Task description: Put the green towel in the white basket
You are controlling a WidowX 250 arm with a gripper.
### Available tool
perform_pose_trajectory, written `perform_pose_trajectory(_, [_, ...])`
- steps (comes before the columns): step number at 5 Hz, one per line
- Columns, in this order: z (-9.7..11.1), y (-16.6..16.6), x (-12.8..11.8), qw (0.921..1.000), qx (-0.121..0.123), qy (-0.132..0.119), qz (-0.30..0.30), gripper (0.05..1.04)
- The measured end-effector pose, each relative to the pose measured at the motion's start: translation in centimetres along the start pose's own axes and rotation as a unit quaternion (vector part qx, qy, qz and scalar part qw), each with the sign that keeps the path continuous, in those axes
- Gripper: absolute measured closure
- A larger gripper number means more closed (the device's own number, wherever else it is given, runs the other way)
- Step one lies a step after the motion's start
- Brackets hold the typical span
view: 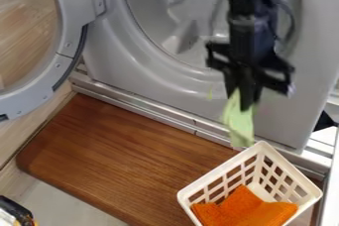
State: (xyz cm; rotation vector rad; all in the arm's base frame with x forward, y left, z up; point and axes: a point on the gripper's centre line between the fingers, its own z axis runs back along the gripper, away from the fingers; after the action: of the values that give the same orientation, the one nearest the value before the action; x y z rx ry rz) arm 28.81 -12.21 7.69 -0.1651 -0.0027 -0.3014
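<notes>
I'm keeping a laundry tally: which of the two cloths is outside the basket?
The light green towel, which hangs from the end effector; the orange cloth lies inside the white basket.

We see a brown wooden desk (126,155) with thin lines in the wood. It lies at a slant, and its near left corner is round. On it, at the right end, sits a white plastic basket (222,170). The basket stands upright with its open top facing up. We can see rows of little holes in its sides, and its rim has round corners. It hides part of the desk from us.
</notes>
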Motion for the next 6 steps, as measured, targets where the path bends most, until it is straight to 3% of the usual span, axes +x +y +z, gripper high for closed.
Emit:
perform_pose_trajectory(1, [-2.1,-2.3,-0.5,0.9982,-0.009,0.040,-0.043,0.998])
perform_pose_trajectory(3, [-3.4,-3.9,-2.0,0.9907,-0.016,0.101,-0.090,0.964])
perform_pose_trajectory(4, [-3.5,-3.3,-2.2,0.9898,-0.029,0.105,-0.091,0.772])
perform_pose_trajectory(6, [-3.5,-1.3,-1.4,0.9907,-0.024,0.102,-0.087,0.169])
